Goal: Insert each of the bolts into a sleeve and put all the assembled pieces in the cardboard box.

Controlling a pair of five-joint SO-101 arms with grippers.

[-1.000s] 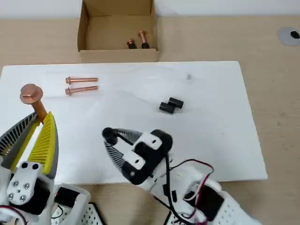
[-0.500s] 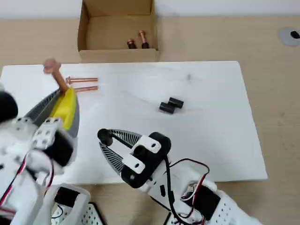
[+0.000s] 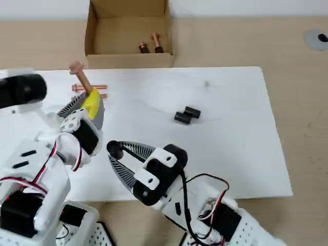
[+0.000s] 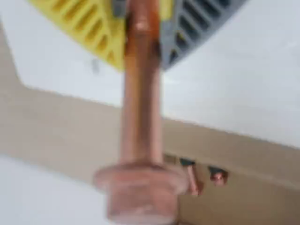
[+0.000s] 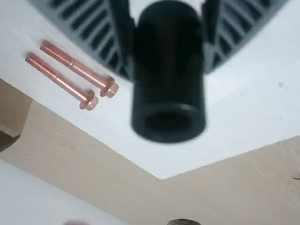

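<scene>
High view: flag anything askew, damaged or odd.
The left end effector grips its bolt by the threaded end, head outward, so the insertion tip is buried. The right end effector holds its sleeve squarely. The loose bolts, sleeves and cardboard box look orderly.

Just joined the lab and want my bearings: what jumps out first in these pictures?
The left gripper holds a copper bolt by its shank over the left side of the white board, and the right gripper grips a black sleeve over the board's near half. Behind the board, the cardboard box already contains two assembled pieces.
</scene>
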